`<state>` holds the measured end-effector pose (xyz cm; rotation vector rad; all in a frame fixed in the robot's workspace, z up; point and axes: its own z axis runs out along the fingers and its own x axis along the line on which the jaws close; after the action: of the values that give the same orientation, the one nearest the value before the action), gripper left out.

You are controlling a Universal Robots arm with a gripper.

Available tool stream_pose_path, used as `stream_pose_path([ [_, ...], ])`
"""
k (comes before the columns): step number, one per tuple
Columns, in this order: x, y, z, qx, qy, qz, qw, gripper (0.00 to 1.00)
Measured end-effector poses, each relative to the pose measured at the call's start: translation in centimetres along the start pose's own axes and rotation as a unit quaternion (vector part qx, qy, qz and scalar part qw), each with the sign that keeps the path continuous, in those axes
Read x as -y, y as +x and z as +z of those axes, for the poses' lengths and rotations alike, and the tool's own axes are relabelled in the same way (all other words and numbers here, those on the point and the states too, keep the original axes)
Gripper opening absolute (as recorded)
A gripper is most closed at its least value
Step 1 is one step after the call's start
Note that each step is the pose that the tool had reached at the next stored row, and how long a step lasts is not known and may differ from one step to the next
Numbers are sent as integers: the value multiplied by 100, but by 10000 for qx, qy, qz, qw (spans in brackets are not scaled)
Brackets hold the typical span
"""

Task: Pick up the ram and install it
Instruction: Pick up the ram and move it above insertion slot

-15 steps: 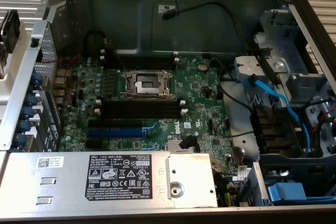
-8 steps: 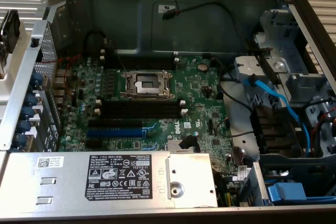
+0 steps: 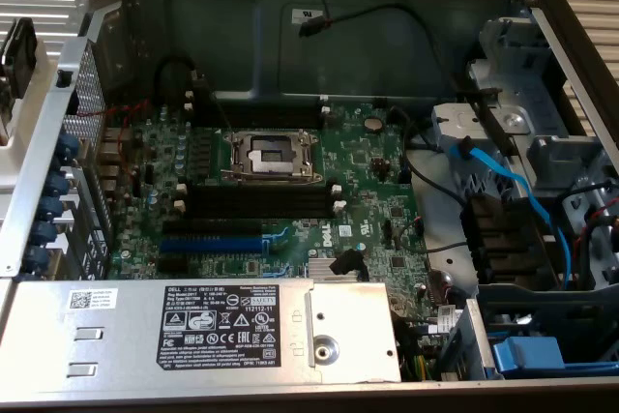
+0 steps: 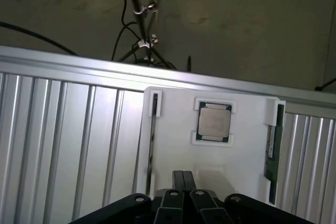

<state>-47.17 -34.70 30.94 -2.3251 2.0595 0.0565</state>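
Viewing from outside: green motherboard [image 3: 387, 171] is seen in an open grey metal computer case [image 3: 242, 16], its black memory slots with white end clips [image 3: 256, 202] empty. Wrist view: black gripper [image 4: 184, 181] is closed, nothing held; long dark green ram stick [image 4: 273, 145] is seated along one side edge of the white plastic holder tray [image 4: 173, 129].

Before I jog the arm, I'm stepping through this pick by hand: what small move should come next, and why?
Probably slide the gripper sideways across the white tray toward the ram. Its jaws are shut on nothing over the tray's middle, near the processor chip, while the ram stands in the tray's edge slot.
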Motion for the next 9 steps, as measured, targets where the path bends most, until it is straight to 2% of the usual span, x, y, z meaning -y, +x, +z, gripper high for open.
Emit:
stream_pose_path([
  [5,-6,51,89,18,2,0,10000,10],
  [9,-8,70,161,21,3,0,10000,10],
])
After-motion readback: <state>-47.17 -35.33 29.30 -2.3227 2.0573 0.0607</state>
